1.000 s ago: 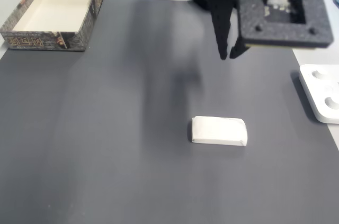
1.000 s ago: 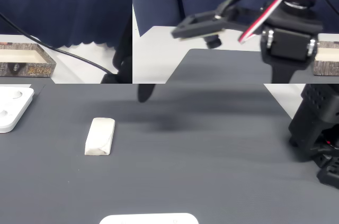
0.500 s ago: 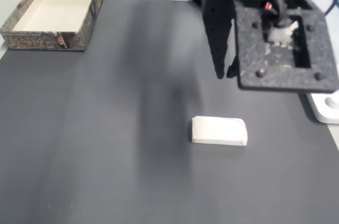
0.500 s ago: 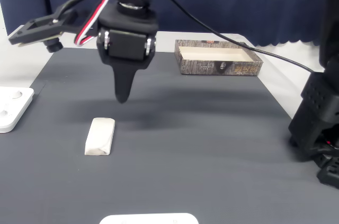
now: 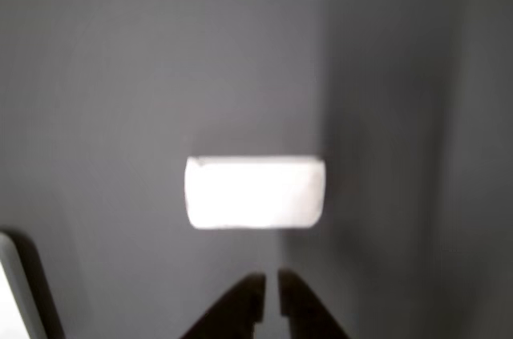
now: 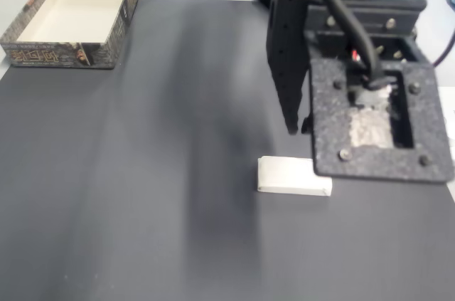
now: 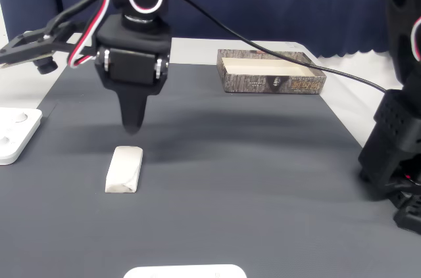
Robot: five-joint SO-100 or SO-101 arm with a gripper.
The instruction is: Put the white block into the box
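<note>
Here, in the other view, the white block (image 5: 255, 191) lies flat on the dark mat (image 5: 120, 74), with the claw (image 5: 271, 297) just below it, its tips nearly together and holding nothing. In a fixed view the claw (image 6: 298, 127) hangs just above the block (image 6: 288, 176), well apart from the box (image 6: 71, 53) at the far left corner. In another fixed view the claw (image 7: 133, 127) points down above the block (image 7: 123, 169), with the box (image 7: 271, 83) far behind to the right.
</note>
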